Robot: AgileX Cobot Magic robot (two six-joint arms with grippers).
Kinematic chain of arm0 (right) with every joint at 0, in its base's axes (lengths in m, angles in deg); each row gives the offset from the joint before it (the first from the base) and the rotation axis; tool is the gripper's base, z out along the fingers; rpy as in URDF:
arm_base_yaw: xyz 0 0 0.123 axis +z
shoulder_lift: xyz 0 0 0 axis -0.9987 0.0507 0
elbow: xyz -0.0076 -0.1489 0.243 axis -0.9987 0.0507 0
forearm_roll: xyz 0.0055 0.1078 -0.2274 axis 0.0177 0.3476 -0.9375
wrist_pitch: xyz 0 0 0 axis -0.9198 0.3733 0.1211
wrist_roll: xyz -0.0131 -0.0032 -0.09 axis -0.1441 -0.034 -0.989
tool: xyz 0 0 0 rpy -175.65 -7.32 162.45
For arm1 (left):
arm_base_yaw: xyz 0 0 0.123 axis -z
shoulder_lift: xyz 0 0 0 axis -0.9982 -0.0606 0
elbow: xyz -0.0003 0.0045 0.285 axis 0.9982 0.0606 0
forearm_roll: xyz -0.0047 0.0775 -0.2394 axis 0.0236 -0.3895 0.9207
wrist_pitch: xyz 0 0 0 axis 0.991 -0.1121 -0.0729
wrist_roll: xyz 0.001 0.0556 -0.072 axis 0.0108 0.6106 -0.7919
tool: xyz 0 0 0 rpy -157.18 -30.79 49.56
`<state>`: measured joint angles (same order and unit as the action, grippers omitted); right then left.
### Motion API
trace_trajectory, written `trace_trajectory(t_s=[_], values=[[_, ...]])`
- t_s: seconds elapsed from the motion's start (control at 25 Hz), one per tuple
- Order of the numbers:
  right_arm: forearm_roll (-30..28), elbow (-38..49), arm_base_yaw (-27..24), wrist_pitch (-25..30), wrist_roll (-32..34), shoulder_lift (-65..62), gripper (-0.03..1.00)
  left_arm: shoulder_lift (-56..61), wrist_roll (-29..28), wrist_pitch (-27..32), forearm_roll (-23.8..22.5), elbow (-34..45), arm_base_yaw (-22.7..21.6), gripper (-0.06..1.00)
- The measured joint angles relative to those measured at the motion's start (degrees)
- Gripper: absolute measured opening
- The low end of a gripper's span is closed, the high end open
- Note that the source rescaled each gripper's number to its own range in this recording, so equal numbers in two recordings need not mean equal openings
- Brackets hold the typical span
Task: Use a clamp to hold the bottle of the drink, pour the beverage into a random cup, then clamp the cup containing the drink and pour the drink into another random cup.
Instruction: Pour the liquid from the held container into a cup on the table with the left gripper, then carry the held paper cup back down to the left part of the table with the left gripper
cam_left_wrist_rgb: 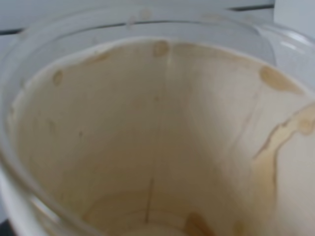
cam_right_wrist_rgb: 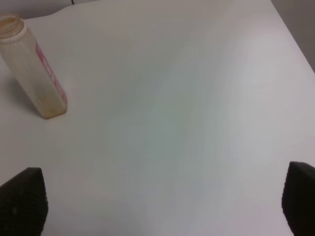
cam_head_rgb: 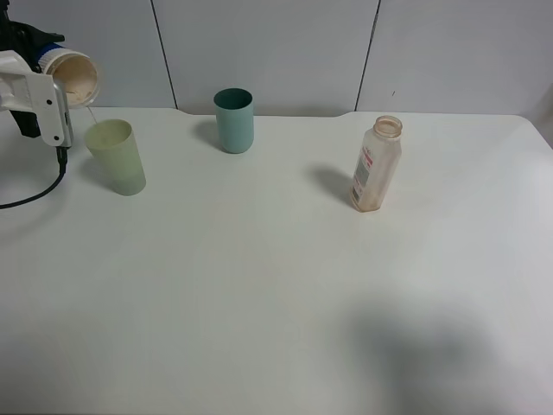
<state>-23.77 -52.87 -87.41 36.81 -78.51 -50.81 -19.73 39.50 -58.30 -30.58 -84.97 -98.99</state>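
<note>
At the far left, my left gripper is shut on the blue-banded white cup. The cup is tipped on its side, mouth over the pale yellow-green tumbler, and a faint thin stream of beverage seems to fall from its rim. The left wrist view is filled by the cup's tan inside, where brown drops and streaks cling. The bottle stands upright and uncapped at the right, nearly drained. Clear of the bottle, my right gripper is open over bare table.
A teal tumbler stands upright at the back, between the yellow-green tumbler and the bottle. A black cable trails over the white table at the left edge. A grey panelled wall rises behind.
</note>
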Motion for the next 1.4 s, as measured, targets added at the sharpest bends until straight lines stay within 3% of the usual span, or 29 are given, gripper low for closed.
trace_trajectory(t_s=[0.8,1.16,1.4], values=[[0.0,0.0,0.0,0.0,0.0,0.0,1.0,0.0,0.13,-2.36,0.88,0.0,0.0,0.0],[0.0,0.0,0.0,0.0,0.0,0.0,1.0,0.0,-11.38,-3.07,2.58,0.0,0.0,0.0],[0.0,0.0,0.0,0.0,0.0,0.0,1.0,0.0,-23.95,-3.13,3.51,0.0,0.0,0.0]])
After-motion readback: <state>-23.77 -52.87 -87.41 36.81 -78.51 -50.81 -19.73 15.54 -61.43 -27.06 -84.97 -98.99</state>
